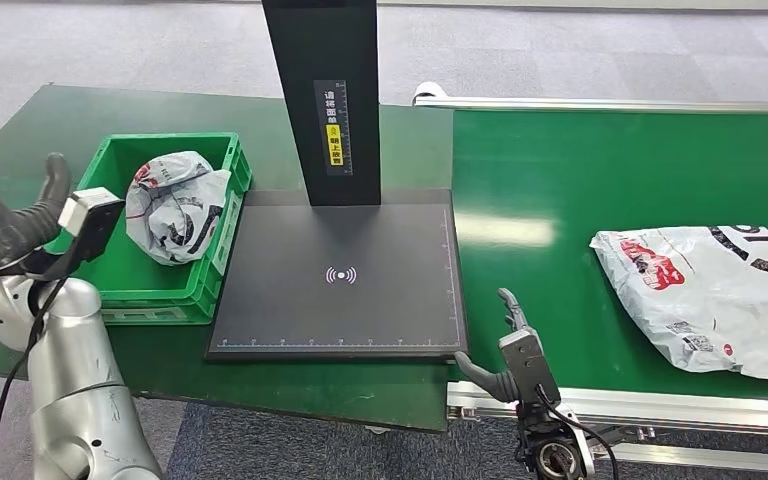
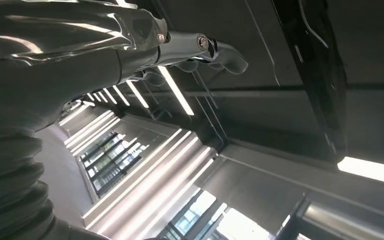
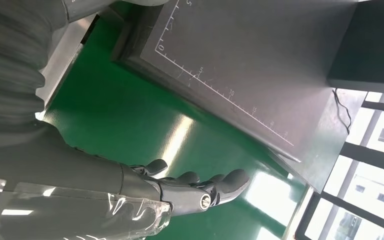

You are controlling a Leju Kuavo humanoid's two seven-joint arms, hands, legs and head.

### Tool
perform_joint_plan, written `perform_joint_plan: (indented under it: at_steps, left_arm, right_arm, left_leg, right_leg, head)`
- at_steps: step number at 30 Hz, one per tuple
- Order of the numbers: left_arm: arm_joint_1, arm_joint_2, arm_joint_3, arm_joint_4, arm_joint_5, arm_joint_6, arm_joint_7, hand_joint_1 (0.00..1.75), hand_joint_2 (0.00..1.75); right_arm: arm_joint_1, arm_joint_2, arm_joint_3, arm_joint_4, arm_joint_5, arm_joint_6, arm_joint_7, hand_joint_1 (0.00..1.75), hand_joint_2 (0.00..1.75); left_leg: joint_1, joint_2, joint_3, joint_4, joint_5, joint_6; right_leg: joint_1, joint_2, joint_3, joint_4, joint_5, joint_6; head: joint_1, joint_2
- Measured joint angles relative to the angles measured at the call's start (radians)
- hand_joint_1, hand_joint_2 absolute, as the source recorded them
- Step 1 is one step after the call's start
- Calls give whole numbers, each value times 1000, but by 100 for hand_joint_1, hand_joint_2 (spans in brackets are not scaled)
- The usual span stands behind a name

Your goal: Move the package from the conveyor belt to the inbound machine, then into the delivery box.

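Head view, right side of frame: white plastic package (image 1: 715,295) with red and black print lying flat on the green conveyor belt (image 1: 560,180), running off the right edge, untouched by either hand. Center of frame: black scanner pad (image 1: 345,275) of the inbound machine, with a white wireless mark at its middle and a ruler line along its near edge; black upright post (image 1: 322,90) rising from its far side, labelled strip down the front. Left of center: green box (image 1: 175,280) on the dark green counter (image 1: 50,115), touching the pad's left edge, with a crumpled white bag (image 1: 175,205) inside — leaning on the right wall.

Right hand (image 1: 515,350) low at bottom center, just beside the pad's near right corner, over the belt's near edge — fingers (image 3: 215,187) held out and slightly curled, apart from each other, holding nothing. Well apart from the package. Right wrist view: same open fingers above green belt, pad's ruled edge beyond.

Left hand (image 1: 10,220) raised at left edge of frame, near the box's left wall, dark fingers pointing up. Left wrist view: fingers (image 2: 215,50) loosely bent against ceiling lights, nothing between them.
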Motion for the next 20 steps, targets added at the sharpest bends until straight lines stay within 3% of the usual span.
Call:
perform_joint_plan:
  at_steps: [4, 10, 14, 20]
  left_arm:
    - [33, -29, -27, -72, 197, 0, -2, 0, 175]
    - [125, -43, -222, -110, 455, -1, -4, 0, 175]
    - [162, -42, -325, -113, 504, -1, -4, 0, 175]
    - [178, -42, -378, -114, 512, -1, -4, 0, 175]
  right_arm:
    - [-1, -1, 4, 7, -11, -13, -6, 0, 175]
    - [8, -4, 4, 2, -27, -16, -14, 0, 175]
    - [15, -5, 3, -6, -32, -16, -19, 0, 175]
    - [18, -8, 2, -7, -32, -16, -21, 0, 175]
  left_leg:
    - [0, 0, 0, 0, 0, 0]
    - [0, 0, 0, 0, 0, 0]
    - [0, 0, 0, 0, 0, 0]
    - [0, 0, 0, 0, 0, 0]
  right_leg:
    - [0, 0, 0, 0, 0, 0]
    - [0, 0, 0, 0, 0, 0]
    - [0, 0, 0, 0, 0, 0]
    - [0, 0, 0, 0, 0, 0]
  head:
    - [0, 0]
    - [0, 0]
    - [0, 0]
    - [0, 0]
